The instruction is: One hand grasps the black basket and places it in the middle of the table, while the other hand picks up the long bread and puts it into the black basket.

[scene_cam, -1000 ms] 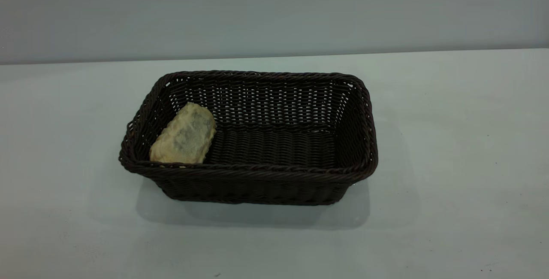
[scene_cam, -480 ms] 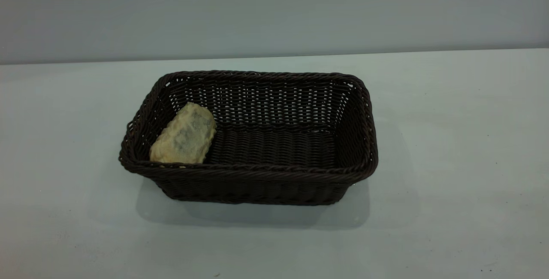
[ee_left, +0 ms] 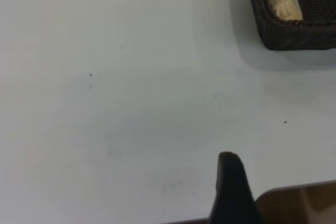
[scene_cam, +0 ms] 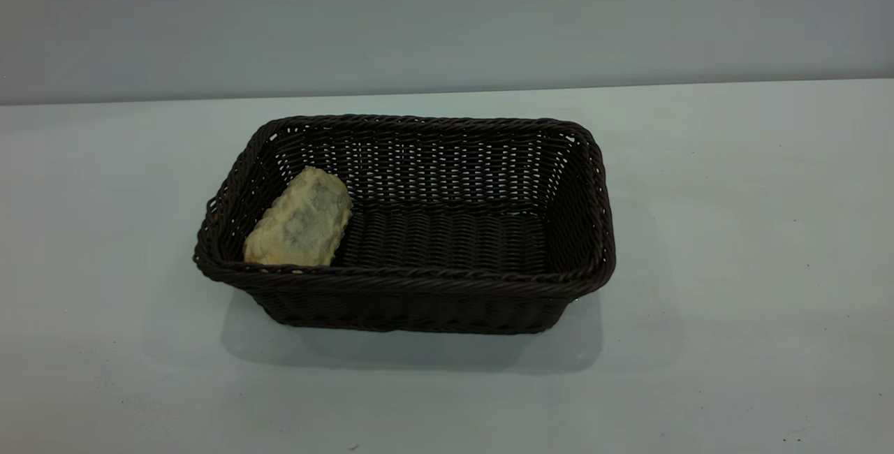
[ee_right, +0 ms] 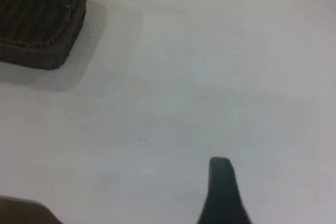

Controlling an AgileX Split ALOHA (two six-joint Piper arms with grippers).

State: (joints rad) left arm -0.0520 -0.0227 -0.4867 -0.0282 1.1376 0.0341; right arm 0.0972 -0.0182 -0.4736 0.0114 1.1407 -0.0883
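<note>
Pincers: only our wrist views show them, left pincer (ee_left: 231,182) and right pincer (ee_right: 220,187) over bare bench (scene_cam: 733,230); grip unreadable.
Black basket (scene_cam: 419,293): mid-bench.
Long bread (scene_cam: 300,220): inside, left end, pale underside up.

Neither arm shows from outside. Left claw (ee_left: 232,190): one dark finger only, cut by the edge, so its spread can't be read. Same for the right claw (ee_right: 222,192). Basket (ee_right: 39,19) is cropped at a corner; bread (scene_cam: 299,218) has its near end behind the rim
</note>
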